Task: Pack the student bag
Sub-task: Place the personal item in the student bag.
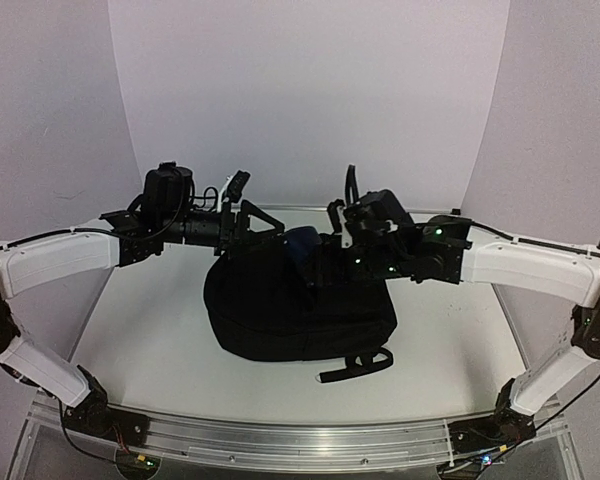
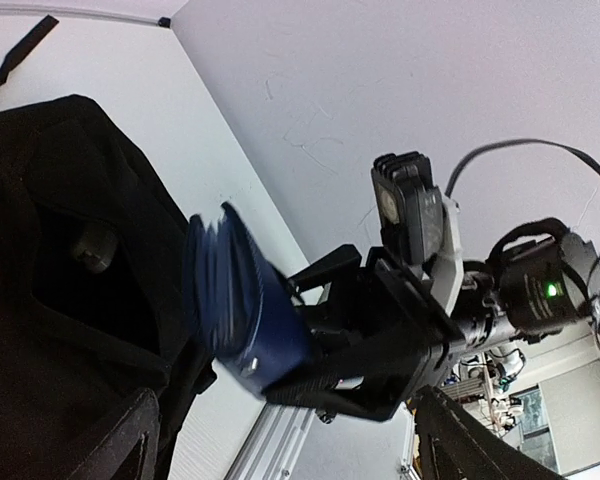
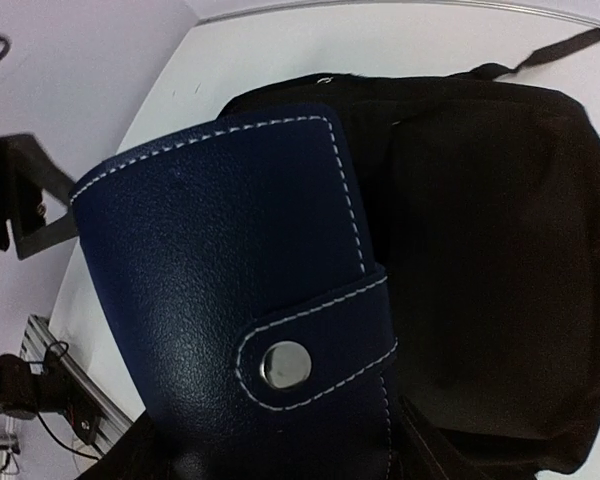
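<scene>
- One risk: the wallet [image 3: 230, 290], being released by the right gripper [image 1: 328, 238], could snag the opening's rim and slip onto the table [image 1: 150, 330].
- Backpack [image 1: 280, 310] lies mid-table. The wallet is at its mouth, not inside yet, and the interior is too dark for me to read.
- Left gripper [image 1: 252, 205] is spread wide by the rim, and I see nothing in its grasp.
</scene>
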`<state>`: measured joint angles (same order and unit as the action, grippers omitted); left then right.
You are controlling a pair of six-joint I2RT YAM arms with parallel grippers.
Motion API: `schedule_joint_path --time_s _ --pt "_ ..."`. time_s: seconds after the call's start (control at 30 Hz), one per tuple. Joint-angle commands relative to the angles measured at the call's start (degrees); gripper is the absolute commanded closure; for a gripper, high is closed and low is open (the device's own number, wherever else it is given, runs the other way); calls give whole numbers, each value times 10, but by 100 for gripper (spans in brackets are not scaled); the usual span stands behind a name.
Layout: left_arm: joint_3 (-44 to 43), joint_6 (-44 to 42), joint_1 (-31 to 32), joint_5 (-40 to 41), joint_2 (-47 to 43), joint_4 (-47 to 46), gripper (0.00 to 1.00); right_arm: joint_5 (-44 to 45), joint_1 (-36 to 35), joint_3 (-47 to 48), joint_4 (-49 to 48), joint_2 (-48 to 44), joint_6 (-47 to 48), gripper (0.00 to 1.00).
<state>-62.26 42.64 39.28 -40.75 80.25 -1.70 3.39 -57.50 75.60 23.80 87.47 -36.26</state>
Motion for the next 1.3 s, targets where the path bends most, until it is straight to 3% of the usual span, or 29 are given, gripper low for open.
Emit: schedule_joint_path --time_s 0.0,0.2,0.3,0.4,0.53,0.6,0.67,0.77,0.9,1.27 --pt "-22 15 0 -32 14 -15 11 9 -29 50 -32 31 57 39" --pt "-27 8 0 -34 37 35 12 -4 -41 54 -47 36 77 39" --pt "-29 10 0 -47 48 39 21 -9 -44 52 -50 34 83 39" --pt "-30 14 0 -50 53 36 38 -16 -47 51 -51 36 90 38" --pt "-27 28 -1 -51 52 19 73 1 -49 46 -51 38 91 32" --pt "-25 31 -2 -44 49 5 91 26 -49 42 -48 35 85 22" --pt "-23 28 -6 -27 40 11 99 66 -49 39 -45 28 74 10" --pt "-13 18 -20 27 16 42 100 128 -49 39 -30 21 56 2" --pt "9 7 -43 98 -19 75 100 208 -48 73 35 54 32 2" --pt "49 14 -80 147 -61 96 100 243 -2 179 127 191 -2 21"
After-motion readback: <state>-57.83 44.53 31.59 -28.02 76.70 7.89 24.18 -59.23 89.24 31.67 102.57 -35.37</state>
